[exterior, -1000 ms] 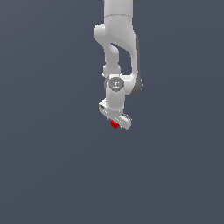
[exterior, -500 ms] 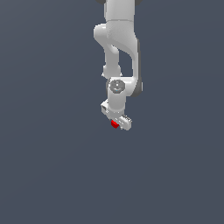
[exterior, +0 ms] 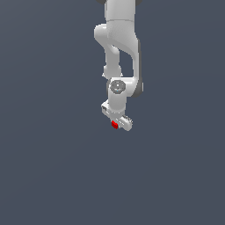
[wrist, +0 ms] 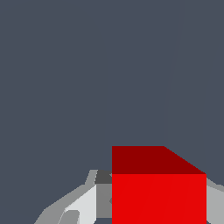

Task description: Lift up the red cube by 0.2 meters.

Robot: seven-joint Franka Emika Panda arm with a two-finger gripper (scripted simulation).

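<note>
Change: against the frame half a second back, the arm (exterior: 117, 52) and cube (exterior: 114, 125) sit much where they were (any shift is too slight to tell).
Cube: red, at the gripper (exterior: 117, 124) tip, seen against plain grey ground.
Heading: equal-sided, so no long axis; in the wrist view one flat face (wrist: 158, 197) squarely meets the camera.
Gripper: closed on the cube, with a finger (wrist: 83, 203) flanking it.
</note>
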